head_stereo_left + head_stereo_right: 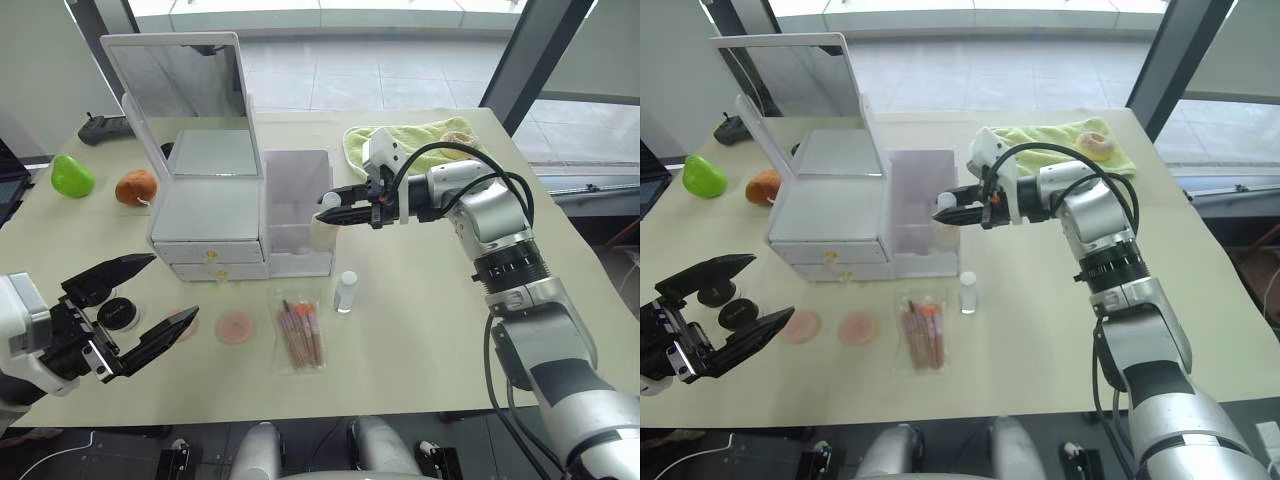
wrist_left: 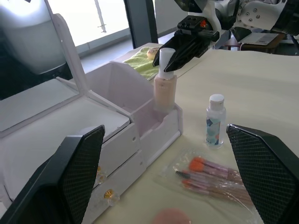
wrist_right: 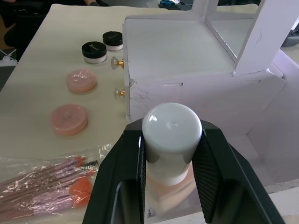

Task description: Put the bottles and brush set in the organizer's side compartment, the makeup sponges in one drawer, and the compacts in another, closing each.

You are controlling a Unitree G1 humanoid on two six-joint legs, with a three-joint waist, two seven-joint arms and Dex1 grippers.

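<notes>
The grey-white organizer (image 1: 205, 215) stands mid-table with its mirror lid up and both gold-knobbed drawers (image 1: 211, 257) shut. My right gripper (image 1: 328, 208) is shut on the white cap of the peach-beige bottle (image 2: 165, 91), which hangs upright over the low front part of the side compartment (image 1: 297, 190). The short clear bottle (image 1: 346, 292) stands on the table in front of the bin, beside the brush set (image 1: 299, 332). Two makeup sponges (image 1: 856, 328) (image 1: 800, 326) lie left of the pouch. My left gripper (image 1: 176, 287) hangs open at the front left, over the two compacts (image 1: 736, 315) (image 1: 710, 293).
A green fruit-shaped object (image 1: 72, 176) and an orange one (image 1: 136, 187) sit left of the organizer, with a black controller (image 1: 105, 127) behind them. A yellow-green towel (image 1: 400, 140) carrying a small ring-shaped item (image 1: 458, 135) lies at the back right.
</notes>
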